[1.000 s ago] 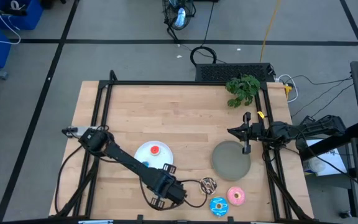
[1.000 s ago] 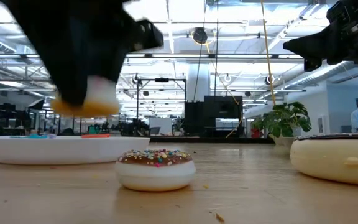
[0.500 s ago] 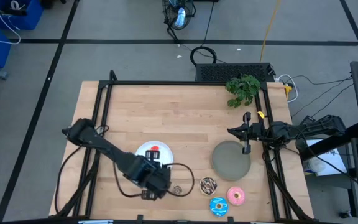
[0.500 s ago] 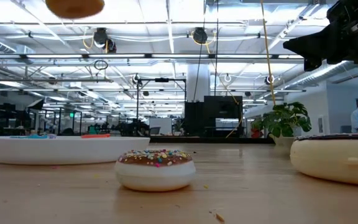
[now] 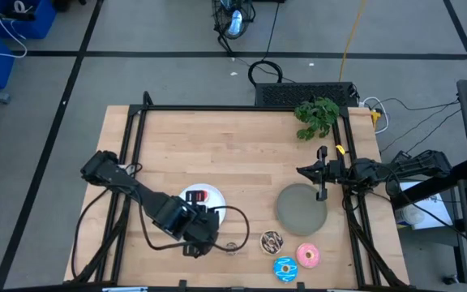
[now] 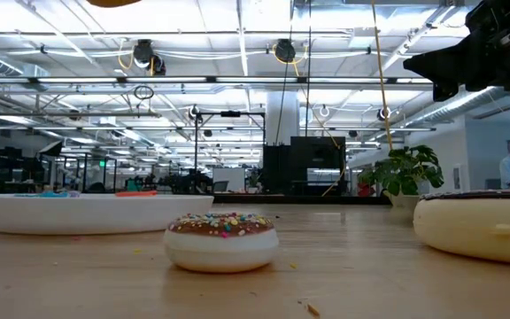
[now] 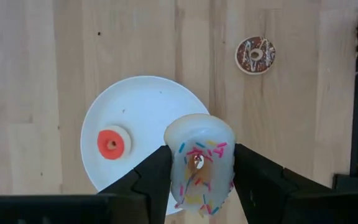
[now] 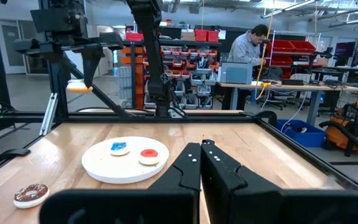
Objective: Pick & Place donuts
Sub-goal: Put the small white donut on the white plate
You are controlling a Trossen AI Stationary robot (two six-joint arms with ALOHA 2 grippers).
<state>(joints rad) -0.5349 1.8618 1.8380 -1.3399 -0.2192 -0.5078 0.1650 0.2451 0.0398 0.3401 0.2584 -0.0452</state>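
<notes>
My left gripper hovers over the near rim of the white plate, gripping a white-iced sprinkled donut. A red donut lies on that plate; the right wrist view shows a blue one beside it. A chocolate donut sits flat on the table to the plate's right, with a blue donut and a pink donut near the near edge. My right gripper is shut and waits at the table's right side, by the grey plate. My left gripper pinches the sprinkled donut by two opposite sides of its ring, one finger on each side. The fingers come from above, pointing down. The donut is lifted clear, high above the plate, its iced face turned toward the wrist camera.
A potted plant stands at the far right corner. A black frame rail runs round the table. A small brown piece lies on the wood near my left gripper. Bare wood spreads across the far half. A person sits beyond the table.
My left gripper has risen from low over the table near the chocolate donut, carrying the sprinkled donut up out of the low view's top. It has also moved toward the table's left and the white plate. The right arm has kept still.
</notes>
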